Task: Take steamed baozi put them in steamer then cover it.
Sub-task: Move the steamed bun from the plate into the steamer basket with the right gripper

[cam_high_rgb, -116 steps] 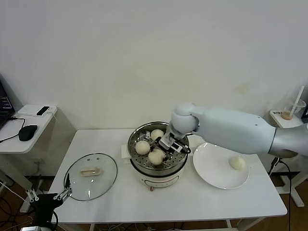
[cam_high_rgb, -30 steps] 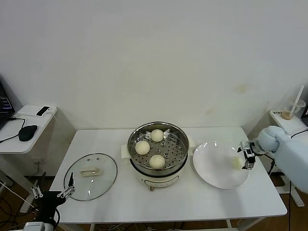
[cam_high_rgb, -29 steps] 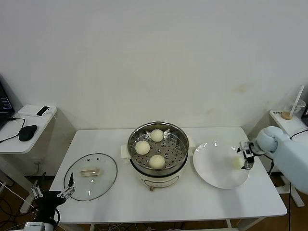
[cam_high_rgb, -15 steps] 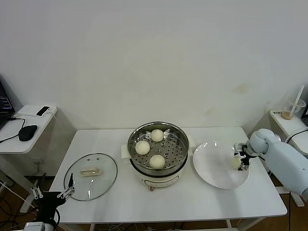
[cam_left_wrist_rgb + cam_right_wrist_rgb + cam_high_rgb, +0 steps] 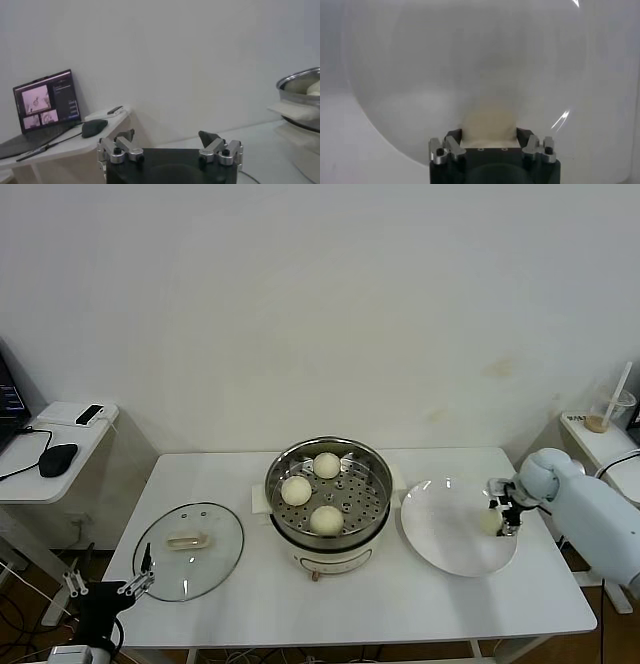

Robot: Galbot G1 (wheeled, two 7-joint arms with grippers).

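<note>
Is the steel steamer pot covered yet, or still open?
Open. The shiny round steel steamer pot shows three cream-white buns on its perforated tray, while the clear glass lid lies flat on the white table, apart from it.

Right gripper (image 5: 488, 141) sits low over the white plate (image 5: 420, 75) — its two dark fingers (image 5: 454, 137) are pressed against either side of a cream bun (image 5: 488, 121), which rests on the plate close to its rim, the desk (image 5: 345, 150) just beyond.

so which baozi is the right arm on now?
The lone baozi on the white plate, sitting between the right gripper jaws. The other three already sit in the steamer.
</note>
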